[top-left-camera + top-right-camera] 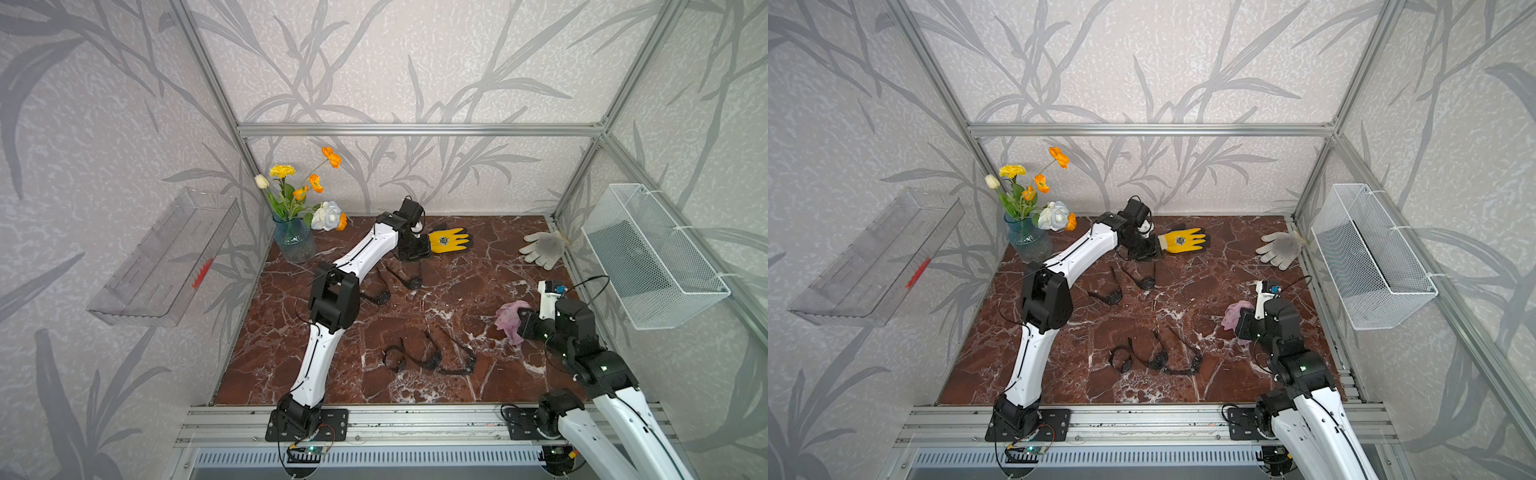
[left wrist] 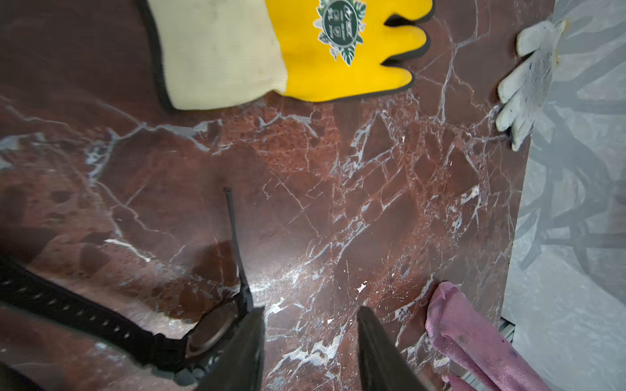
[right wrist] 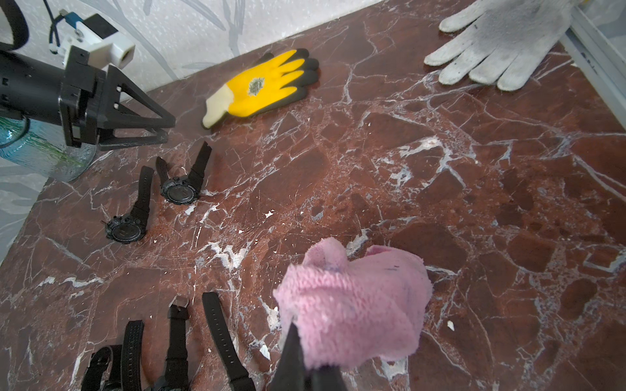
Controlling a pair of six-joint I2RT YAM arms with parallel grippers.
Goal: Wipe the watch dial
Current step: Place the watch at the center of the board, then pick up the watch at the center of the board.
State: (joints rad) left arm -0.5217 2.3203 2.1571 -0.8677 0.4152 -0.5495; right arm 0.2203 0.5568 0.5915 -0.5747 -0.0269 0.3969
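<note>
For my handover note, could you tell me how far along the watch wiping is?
Done: right tool grips the fluffy pink cloth. In hand: open left tool hovers empty beside a black strapped wristwatch. Remaining: no dial touches the cloth; whether any is wiped, I cannot tell.

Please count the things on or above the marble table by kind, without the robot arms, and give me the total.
Watches: 5
Gloves: 2
Pink cloth: 1
Vase of flowers: 1
Total: 9
</note>
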